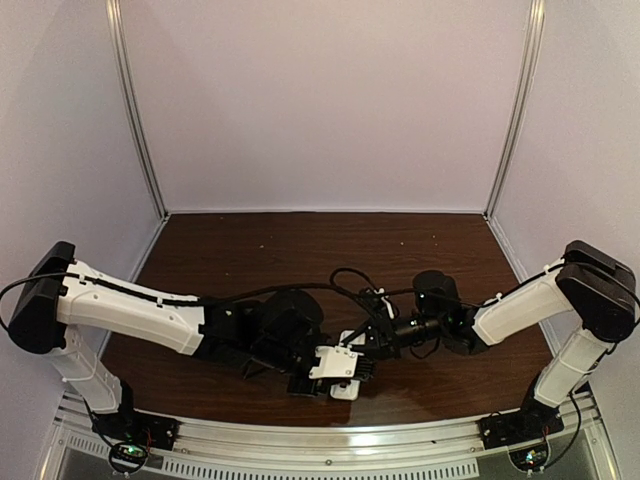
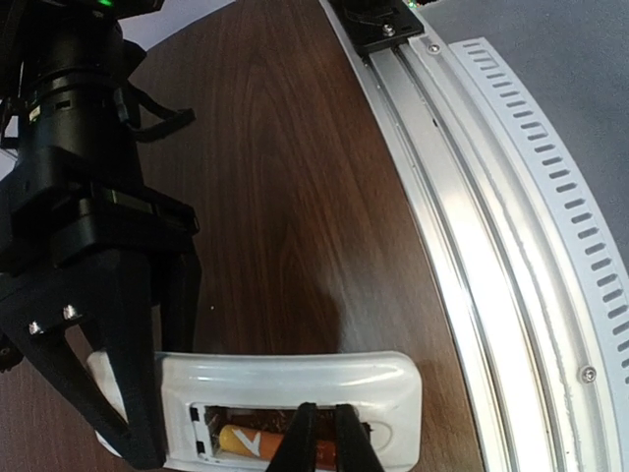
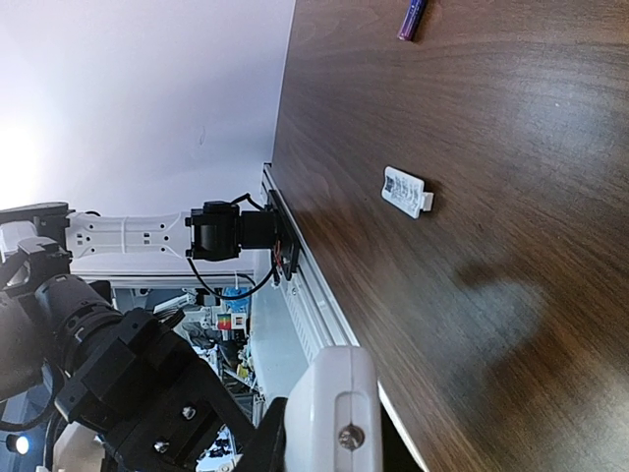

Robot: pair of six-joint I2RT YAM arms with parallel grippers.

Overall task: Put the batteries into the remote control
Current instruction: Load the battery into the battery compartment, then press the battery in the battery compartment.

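The white remote control [image 2: 295, 379] is held back-up in the air near the table's front edge, its battery recess open. It also shows in the top view [image 1: 347, 389]. The orange battery [image 2: 246, 441] lies in the recess. My left gripper [image 2: 319, 438] is nearly shut, its thin tips resting on top of the orange battery. My right gripper [image 2: 147, 393] is shut on the remote's left end, which shows as a white block [image 3: 329, 393] in the right wrist view. The purple battery [image 3: 411, 18] lies on the table far from both grippers.
A small white flat cover piece [image 3: 406, 191] lies on the dark wood table [image 2: 285, 177] between the purple battery and the remote. The aluminium rail [image 2: 491, 246] runs along the front edge just beside the remote. Grey walls enclose the table.
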